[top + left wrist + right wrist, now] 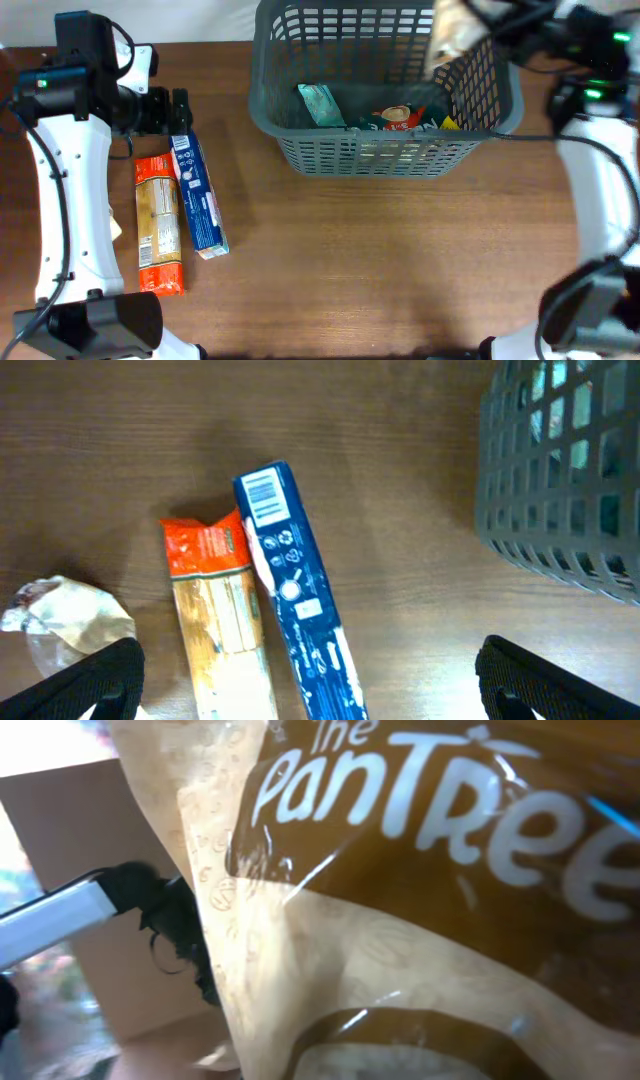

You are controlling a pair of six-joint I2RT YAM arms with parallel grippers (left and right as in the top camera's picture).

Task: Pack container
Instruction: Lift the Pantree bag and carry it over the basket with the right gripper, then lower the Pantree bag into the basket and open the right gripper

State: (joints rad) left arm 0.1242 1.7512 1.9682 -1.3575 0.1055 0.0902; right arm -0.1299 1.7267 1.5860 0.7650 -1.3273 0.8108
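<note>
Eyes on the container (385,90): a big dark grey plastic basket with slotted lattice walls, a solid rim and a rectangular mouth, sitting on the wooden table (400,260). Inside, down on its floor, I see a teal packet (320,103) and a red packet (398,118).

My right gripper (480,22) is up over the basket's right-hand rim. It is clamped on a brown packet (452,40), which hangs from it just above that wall, half over the inside. The right wrist camera shows almost nothing but that packet (400,920): tan and brown film with white lettering pressed right up to the lens. My own fingers are hidden behind it.

Over to my left gripper (180,103): jaws spread wide, holding nothing, with one dark fingertip (95,680) at each bottom corner of the wrist view. The basket (560,480) is well off to this gripper's right, not touching it, with its lattice corner showing at the edge of the view. Directly beneath the gripper lies a blue box (295,610), and an orange packet (215,620) lies tight against the box's left side. A crumpled wrapper (65,615) sits further left, near my left fingertip.
</note>
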